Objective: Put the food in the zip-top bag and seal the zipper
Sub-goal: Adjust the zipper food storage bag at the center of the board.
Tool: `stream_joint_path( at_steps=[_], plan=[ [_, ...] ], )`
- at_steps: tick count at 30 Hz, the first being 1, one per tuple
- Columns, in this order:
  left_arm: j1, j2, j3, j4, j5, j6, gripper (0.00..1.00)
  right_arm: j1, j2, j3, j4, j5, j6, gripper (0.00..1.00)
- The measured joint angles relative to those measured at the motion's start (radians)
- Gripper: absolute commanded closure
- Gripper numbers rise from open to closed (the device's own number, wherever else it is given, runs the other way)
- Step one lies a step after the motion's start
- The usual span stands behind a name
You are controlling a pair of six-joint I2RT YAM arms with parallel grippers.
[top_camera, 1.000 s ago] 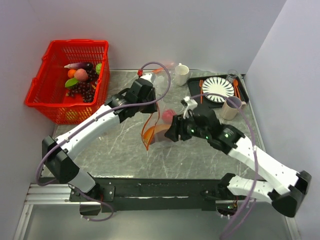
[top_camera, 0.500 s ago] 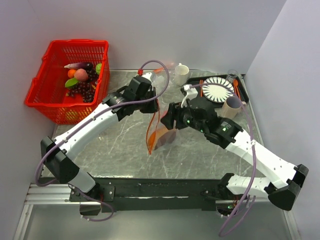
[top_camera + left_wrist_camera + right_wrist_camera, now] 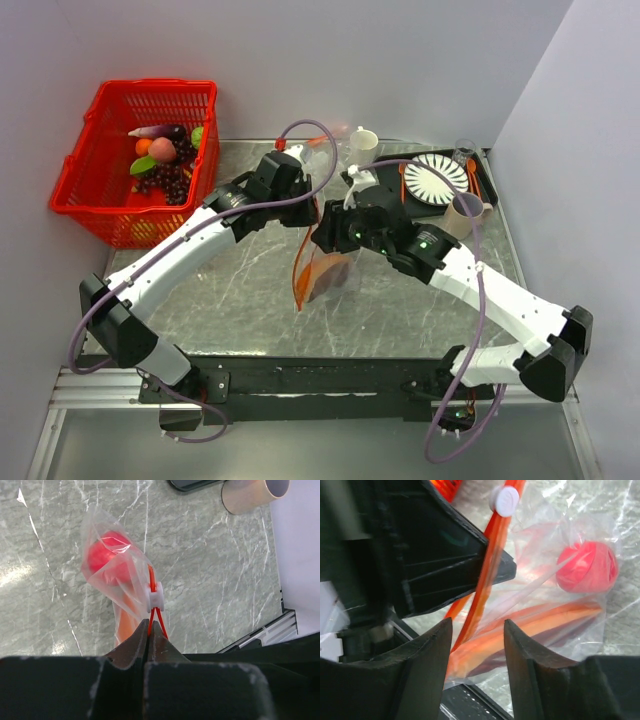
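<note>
The clear zip-top bag (image 3: 328, 272) hangs from my left gripper (image 3: 309, 217), which is shut on the orange-red zipper strip (image 3: 152, 617) just below its white slider (image 3: 156, 596). Inside the bag are the red round fruit (image 3: 104, 555) and the orange-brown curved piece (image 3: 125, 624). In the right wrist view the fruit (image 3: 587, 566), the orange piece (image 3: 545, 622) and a dark purple shape (image 3: 492, 666) show through the plastic. My right gripper (image 3: 477, 625) is open, its jaws on either side of the zipper strip (image 3: 485, 587) near the bag's mouth, not closed on it. It also shows in the top view (image 3: 328, 235).
A red basket (image 3: 95, 195) with a peach, an eggplant and grapes stands at the back left. A white mug (image 3: 362, 148), a striped plate (image 3: 438, 176) on a black tray with orange cutlery, and a beige cup (image 3: 461, 214) stand at the back right.
The bag has been lifted off the table and now hangs from my left gripper. My right gripper has moved left and up to the bag's zipper edge.
</note>
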Motion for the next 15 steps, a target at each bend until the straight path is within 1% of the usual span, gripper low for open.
stream_joint_path(
  at_steps=[2, 3, 4, 5, 7, 8, 11, 15],
  plan=[
    [0.0, 0.0, 0.0, 0.0, 0.002, 0.0, 0.98, 0.002, 0.021, 0.0, -0.007, 0.01, 0.0, 0.64],
    [0.0, 0.0, 0.0, 0.0, 0.002, 0.0, 0.98, 0.004, 0.029, 0.0, -0.01, 0.016, -0.002, 0.71],
    [0.0, 0.0, 0.0, 0.0, 0.003, 0.0, 0.98, 0.005, 0.039, 0.0, -0.016, 0.027, 0.0, 0.83],
    [0.002, 0.0, 0.0, 0.0, 0.004, 0.0, 0.98, 0.005, 0.046, 0.0, -0.022, 0.035, -0.005, 0.89],
    [0.004, 0.0, 0.0, -0.001, 0.006, 0.001, 0.98, 0.006, 0.057, 0.001, -0.043, 0.061, -0.005, 0.95],
    [0.006, 0.0, 0.0, -0.002, 0.008, 0.001, 0.98, 0.006, 0.058, 0.003, -0.057, 0.077, -0.006, 1.0],
    [0.011, 0.0, 0.0, -0.006, 0.008, 0.002, 0.99, 0.006, 0.057, 0.026, -0.103, 0.114, -0.016, 1.0],
    [0.016, 0.007, 0.0, 0.004, 0.031, 0.001, 0.99, -0.002, 0.053, 0.115, -0.196, 0.169, -0.051, 1.0]
  ],
)
